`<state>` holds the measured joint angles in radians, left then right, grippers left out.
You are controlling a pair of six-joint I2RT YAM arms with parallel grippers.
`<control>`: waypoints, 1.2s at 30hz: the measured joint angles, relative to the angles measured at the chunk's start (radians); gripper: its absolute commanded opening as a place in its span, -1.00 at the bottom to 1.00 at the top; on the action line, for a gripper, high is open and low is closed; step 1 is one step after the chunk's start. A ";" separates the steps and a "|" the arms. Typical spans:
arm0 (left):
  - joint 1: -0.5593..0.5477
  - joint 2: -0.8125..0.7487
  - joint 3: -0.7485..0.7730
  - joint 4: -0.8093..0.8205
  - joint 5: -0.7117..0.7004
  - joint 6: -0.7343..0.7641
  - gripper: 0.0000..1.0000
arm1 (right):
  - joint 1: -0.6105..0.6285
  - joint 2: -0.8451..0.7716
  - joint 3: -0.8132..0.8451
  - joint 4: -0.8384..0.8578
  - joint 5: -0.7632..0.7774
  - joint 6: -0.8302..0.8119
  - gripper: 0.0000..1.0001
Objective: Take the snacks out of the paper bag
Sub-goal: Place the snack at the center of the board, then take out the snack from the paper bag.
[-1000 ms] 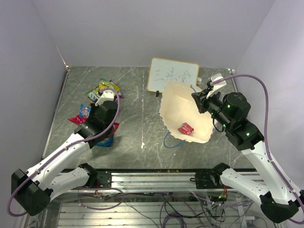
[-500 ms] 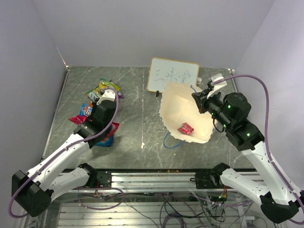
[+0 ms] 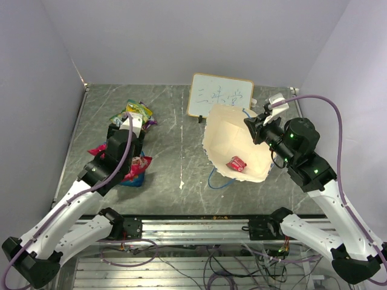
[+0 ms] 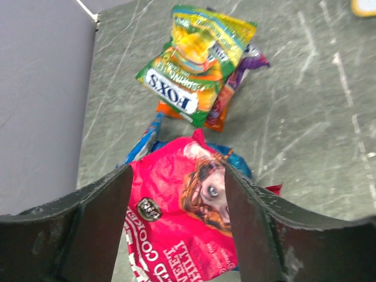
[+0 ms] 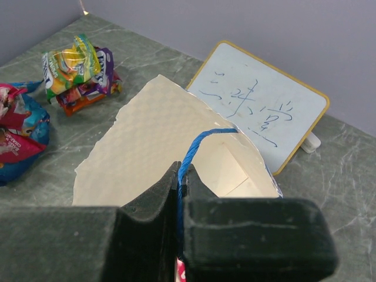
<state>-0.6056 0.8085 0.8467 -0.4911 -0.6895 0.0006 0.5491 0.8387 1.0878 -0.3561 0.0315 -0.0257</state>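
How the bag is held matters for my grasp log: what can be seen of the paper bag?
The paper bag is cream-tan, faintly textured paper. It sits on the right half of the table, just in front of the white signboard, its mouth gaping wide open. The right gripper is shut on a blue cord at the rim's right side. A second cord loop lies on the table at the near edge. One red packet lies inside.
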 measured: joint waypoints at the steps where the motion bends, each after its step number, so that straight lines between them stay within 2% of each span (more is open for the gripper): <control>1: 0.000 0.005 0.017 -0.006 0.015 0.001 0.58 | 0.000 0.001 0.000 0.000 -0.001 0.000 -1.00; 6: 0.000 0.069 0.148 -0.021 0.092 -0.009 0.58 | 0.000 0.008 0.000 0.000 -0.006 0.000 -1.00; 11: 0.000 0.203 0.320 -0.025 0.168 -0.054 0.47 | 0.000 0.013 0.001 0.000 -0.013 0.000 -1.00; 12: 0.000 0.227 0.344 -0.018 0.202 -0.071 0.50 | 0.000 0.013 0.002 0.000 -0.014 0.001 -1.00; 15: 0.001 0.253 0.353 0.027 0.334 -0.124 0.65 | 0.000 0.019 0.010 0.000 -0.021 0.003 -1.00; 18: 0.001 0.255 0.321 0.133 0.514 -0.217 0.69 | 0.000 0.022 0.011 0.004 -0.039 0.002 -1.00; 21: -0.023 0.279 0.303 0.238 0.634 -0.305 0.67 | 0.000 0.022 0.011 0.017 -0.120 -0.009 -1.00; 23: -0.069 0.307 0.303 0.290 0.668 -0.327 0.62 | 0.000 0.024 0.011 0.024 -0.212 -0.018 -1.00; 28: -0.264 0.364 0.296 0.346 0.701 -0.330 0.50 | 0.000 0.075 0.014 0.030 -0.475 -0.016 -1.00; 32: -0.338 0.323 0.178 0.414 0.720 -0.337 0.37 | 0.000 0.105 -0.006 0.047 -0.579 0.030 -1.00; 33: -0.352 0.310 0.138 0.433 0.721 -0.343 0.31 | 0.000 0.095 -0.024 0.065 -0.593 0.051 -1.00; 35: -0.376 0.300 0.078 0.461 0.719 -0.349 -0.02 | 0.000 0.069 -0.063 0.109 -0.614 0.096 -1.00; 36: -0.394 0.304 0.060 0.473 0.718 -0.349 -0.10 | 0.000 0.055 -0.084 0.140 -0.625 0.122 -1.00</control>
<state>-0.9997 1.1122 0.9062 -0.0185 0.0280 -0.3485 0.5495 0.8932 1.0035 -0.2165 -0.5934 0.0967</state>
